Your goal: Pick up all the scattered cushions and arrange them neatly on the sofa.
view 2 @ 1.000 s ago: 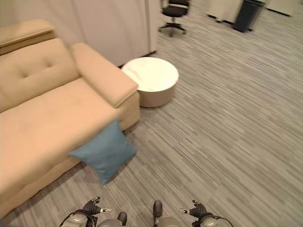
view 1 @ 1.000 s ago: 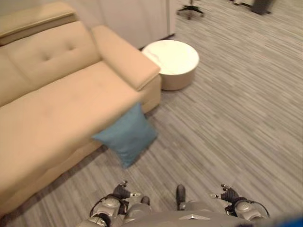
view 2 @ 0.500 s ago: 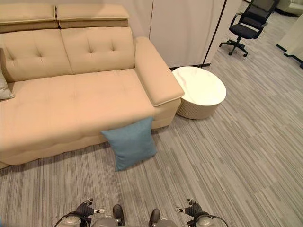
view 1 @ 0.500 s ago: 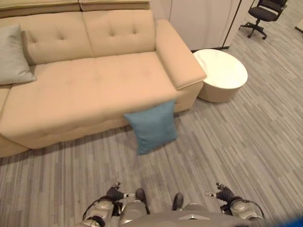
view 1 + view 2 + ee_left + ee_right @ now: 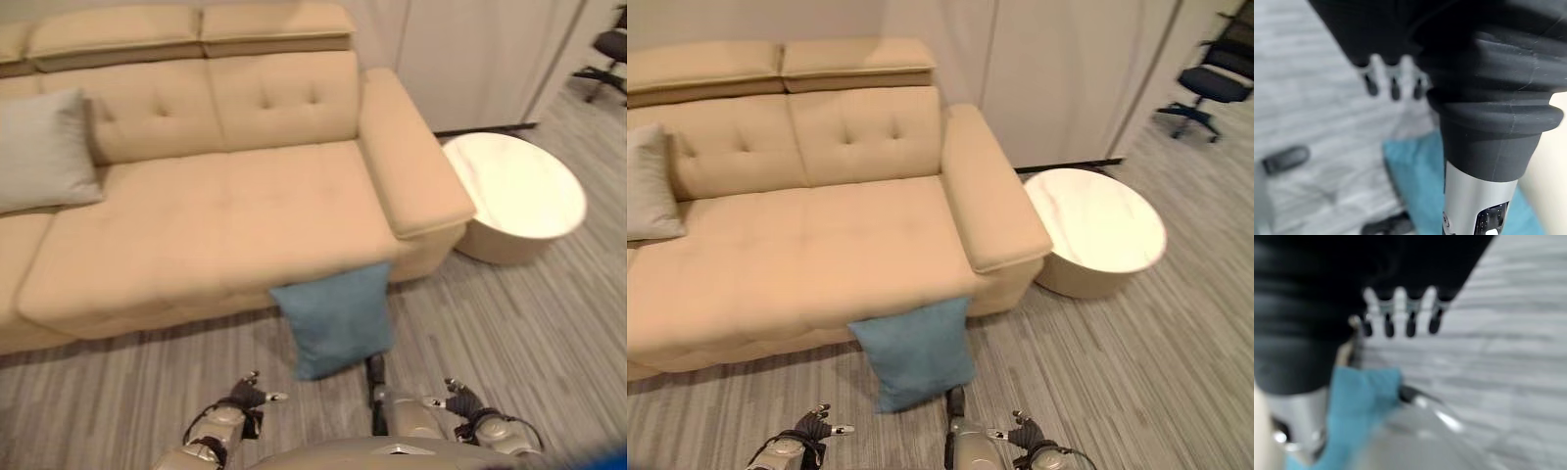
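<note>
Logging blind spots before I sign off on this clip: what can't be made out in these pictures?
- Grey cushion: cut off by the right eye view's left edge.
- Blue cushion: whether its top edge touches the sofa front or just overlaps it; lower corner blurred.
- Office chair: cut by the right edge.
- Round white table: its base behind the armrest is hidden.
- Left hand, right hand: low, small, holding nothing.

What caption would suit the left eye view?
Blue cushion leaning against beige sofa, grey cushion on its seat, both hands low and empty.
</note>
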Motion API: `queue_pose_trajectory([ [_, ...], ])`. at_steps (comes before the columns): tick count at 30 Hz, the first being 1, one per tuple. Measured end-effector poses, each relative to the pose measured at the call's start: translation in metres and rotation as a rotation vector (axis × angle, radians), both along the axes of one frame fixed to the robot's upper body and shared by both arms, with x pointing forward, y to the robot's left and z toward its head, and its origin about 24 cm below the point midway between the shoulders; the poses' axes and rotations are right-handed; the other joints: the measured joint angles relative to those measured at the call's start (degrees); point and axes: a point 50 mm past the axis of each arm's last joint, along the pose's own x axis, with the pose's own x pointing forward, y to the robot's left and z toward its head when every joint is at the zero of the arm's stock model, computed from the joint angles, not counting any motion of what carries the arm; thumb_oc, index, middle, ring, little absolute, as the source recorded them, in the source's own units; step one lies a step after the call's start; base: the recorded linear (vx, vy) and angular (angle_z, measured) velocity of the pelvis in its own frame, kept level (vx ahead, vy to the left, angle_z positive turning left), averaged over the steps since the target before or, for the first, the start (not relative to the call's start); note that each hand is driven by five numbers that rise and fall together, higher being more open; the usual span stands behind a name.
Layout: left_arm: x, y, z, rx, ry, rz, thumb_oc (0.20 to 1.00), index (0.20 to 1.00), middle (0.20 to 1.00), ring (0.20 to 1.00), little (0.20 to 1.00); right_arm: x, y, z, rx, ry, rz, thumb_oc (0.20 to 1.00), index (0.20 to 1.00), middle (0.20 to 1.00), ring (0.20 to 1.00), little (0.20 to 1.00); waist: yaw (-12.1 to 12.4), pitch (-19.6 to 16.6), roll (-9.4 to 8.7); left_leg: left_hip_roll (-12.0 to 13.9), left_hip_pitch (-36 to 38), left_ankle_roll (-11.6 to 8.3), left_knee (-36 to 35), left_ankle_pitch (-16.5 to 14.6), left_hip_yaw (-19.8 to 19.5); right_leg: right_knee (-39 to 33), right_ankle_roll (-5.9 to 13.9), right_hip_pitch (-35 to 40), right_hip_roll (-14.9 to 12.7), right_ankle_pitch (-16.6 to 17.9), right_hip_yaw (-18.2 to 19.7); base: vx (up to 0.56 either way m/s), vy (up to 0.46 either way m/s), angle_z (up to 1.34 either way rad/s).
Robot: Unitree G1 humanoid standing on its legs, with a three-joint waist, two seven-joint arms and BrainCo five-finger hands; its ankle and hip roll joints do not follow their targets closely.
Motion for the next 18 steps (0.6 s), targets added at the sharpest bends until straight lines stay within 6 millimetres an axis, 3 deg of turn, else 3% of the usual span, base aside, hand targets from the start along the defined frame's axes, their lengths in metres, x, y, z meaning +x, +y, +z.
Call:
queue_pose_trajectory([
  [1, -0.005, 0.002, -0.001, 0.002, 0.011, 0.008, 1.0, 1.0, 1.0, 1.0, 1.0, 0.001, 0.0, 0.001, 0.003, -0.012, 0.001, 1.0, 1.0, 1.0, 1.0, 1.0, 0.14, -0.87, -0.65, 0.91, -2.86, -2.1, 5.04, 1.78, -1.0, -1.25, -1.24, 1.35, 0.22, -0.1, -1.66, 0.07, -0.217, 0.57],
  [2, -0.004, 0.004, 0.0, 0.004, 0.005, 0.017, 1.0, 1.0, 1.0, 1.0, 1.0, 0.003, 0.003, 0.002, 0.012, -0.029, 0.007, 1.0, 1.0, 1.0, 1.0, 1.0, 0.59, -0.58, -2.78, 1.27, -8.19, -3.82, 14.25, 5.3, -1.51, -2.19, -4.22, 2.57, -0.22, -0.15, -2.7, 0.06, -0.121, 0.55],
  [3, 0.002, 0.01, 0.003, 0.007, -0.017, 0.044, 1.0, 1.0, 1.0, 1.0, 1.0, 0.005, 0.003, 0.003, 0.01, -0.037, 0.014, 1.0, 1.0, 1.0, 1.0, 1.0, 1.06, -0.16, -3.59, 1.73, -12.46, -3.85, 20.88, 6.49, -1.59, -3.07, -4.82, 3.34, -0.43, 0.35, -2.78, 0.06, -0.082, 0.31],
  [4, 0.003, 0.013, 0.004, 0.012, -0.03, 0.055, 1.0, 1.0, 1.0, 1.0, 1.0, 0.011, 0.002, 0.005, 0.003, -0.049, 0.028, 1.0, 1.0, 1.0, 1.0, 1.0, 1.43, 0.06, -4.14, 1.37, -14.27, -3.76, 21.62, 3.66, -1.24, -3.13, -4.7, 3.54, -0.01, 0.25, -2.41, 0.08, -0.103, -0.03],
  [6, 0.009, 0.012, 0.006, 0.016, -0.041, 0.03, 1.0, 1.0, 1.0, 1.0, 1.0, 0.012, -0.002, 0.007, -0.011, -0.054, 0.039, 1.0, 1.0, 1.0, 1.0, 1.0, 1.07, 0.56, -4.77, -0.36, -16.22, -2.48, 12.88, 0.45, -0.27, -5.91, -4.83, 6.62, 1.94, -1.15, -2.76, 0.08, -0.045, -0.08],
  [10, 0.018, 0.008, 0.008, 0.011, -0.065, 0.003, 1.0, 1.0, 1.0, 1.0, 1.0, 0.01, -0.001, 0.006, -0.006, -0.048, 0.039, 1.0, 1.0, 1.0, 1.0, 1.0, -0.37, 1.64, -5.55, -1.98, -17.1, -1.14, 0.06, 0.98, 1.14, -6.01, -4.38, 8.14, 3.53, -2.84, -3.28, 0.07, 0.017, -0.03],
  [11, 0.02, 0.007, 0.008, 0.009, -0.069, -0.001, 1.0, 1.0, 1.0, 1.0, 1.0, 0.003, -0.002, 0.003, -0.009, -0.027, 0.033, 1.0, 1.0, 1.0, 1.0, 1.0, -0.58, 1.81, -5.3, -2.5, -16.98, 0.94, -5.25, 2.52, 0.72, -5.99, -3.88, 8.44, 4.94, -3.42, -2.38, 0.02, 0.086, -0.27],
  [16, 0.022, 0.004, 0.008, 0.001, -0.074, -0.002, 1.0, 1.0, 1.0, 1.0, 1.0, -0.01, -0.004, -0.001, -0.012, 0.005, 0.024, 1.0, 1.0, 1.0, 1.0, 1.0, -1.07, 1.81, -3.28, -3.2, -11.93, 2.8, -11.58, 3.85, 0.2, -5.96, -3.87, 9.13, 6.22, -3.45, -1.69, 0.0, 0.088, -0.14],
  [17, 0.022, 0.001, 0.008, -0.004, -0.073, -0.002, 1.0, 1.0, 1.0, 1.0, 1.0, -0.01, -0.006, 0.0, -0.017, 0.005, 0.022, 1.0, 1.0, 1.0, 1.0, 1.0, -1.02, 1.93, -2.19, -3.07, -10.87, 3.75, -12.21, 4.34, 0.12, -5.95, -3.95, 9.13, 6.55, -3.36, -1.68, -0.02, 0.134, 0.0],
  [18, 0.021, 0.002, 0.008, -0.003, -0.072, -0.002, 1.0, 1.0, 1.0, 1.0, 1.0, -0.009, -0.004, -0.001, -0.013, 0.002, 0.022, 1.0, 1.0, 1.0, 1.0, 1.0, -0.89, 1.98, -2.34, -3.48, -10.42, 4.47, -13.02, 4.93, 0.19, -5.95, -3.55, 9.13, 5.94, -3.03, -1.52, -0.01, 0.07, -0.04],
])
